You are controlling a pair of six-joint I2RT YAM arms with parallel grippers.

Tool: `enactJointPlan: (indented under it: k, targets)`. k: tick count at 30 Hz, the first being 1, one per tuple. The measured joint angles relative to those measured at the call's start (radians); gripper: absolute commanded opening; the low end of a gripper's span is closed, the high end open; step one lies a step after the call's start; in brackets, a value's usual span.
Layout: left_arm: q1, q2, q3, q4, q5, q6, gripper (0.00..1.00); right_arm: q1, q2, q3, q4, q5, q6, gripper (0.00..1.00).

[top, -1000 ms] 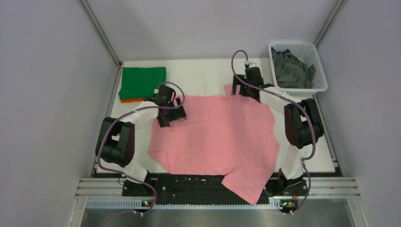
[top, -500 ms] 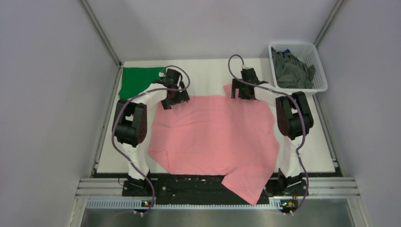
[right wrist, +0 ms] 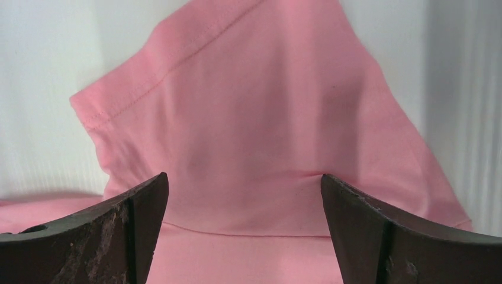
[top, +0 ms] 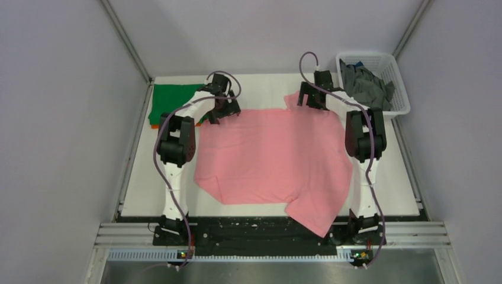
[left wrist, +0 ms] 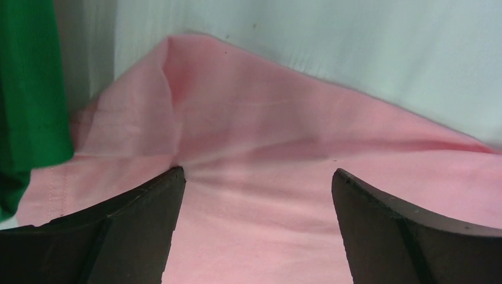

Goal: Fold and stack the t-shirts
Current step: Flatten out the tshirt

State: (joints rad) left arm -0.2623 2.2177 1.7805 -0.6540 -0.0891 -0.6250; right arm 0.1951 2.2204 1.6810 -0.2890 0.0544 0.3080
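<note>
While the left pincer and right pincer gape released, the soft pink t-shirt lies spread flat, hems stitched.

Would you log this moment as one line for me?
left end effector: open over pink t-shirt | right end effector: open over its sleeve | green t-shirt: folded

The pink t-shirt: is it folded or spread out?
Spread out. The pink t-shirt lies open and mostly flat across the white table, its near corner past the table edge.
</note>
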Motion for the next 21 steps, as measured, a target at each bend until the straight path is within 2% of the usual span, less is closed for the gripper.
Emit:
enactJointPlan:
  k: [7, 12, 15, 21]
  targets:
    - [0.021, 0.087, 0.152, -0.014, 0.049, 0.027, 0.99, -0.029, 0.108, 0.201, -0.103, -0.004, -0.025, 0.99]
    - [0.017, 0.079, 0.169, -0.037, 0.069, 0.053, 0.99, -0.017, 0.072, 0.174, -0.151, 0.013, -0.054, 0.99]
    - [-0.002, -0.021, 0.053, -0.045, 0.061, 0.051, 0.99, 0.011, -0.064, 0.018, -0.15, 0.067, -0.056, 0.99]
    - [-0.162, -0.403, -0.351, -0.037, 0.035, 0.01, 0.99, 0.19, -0.572, -0.514, -0.054, 0.154, -0.006, 0.99]
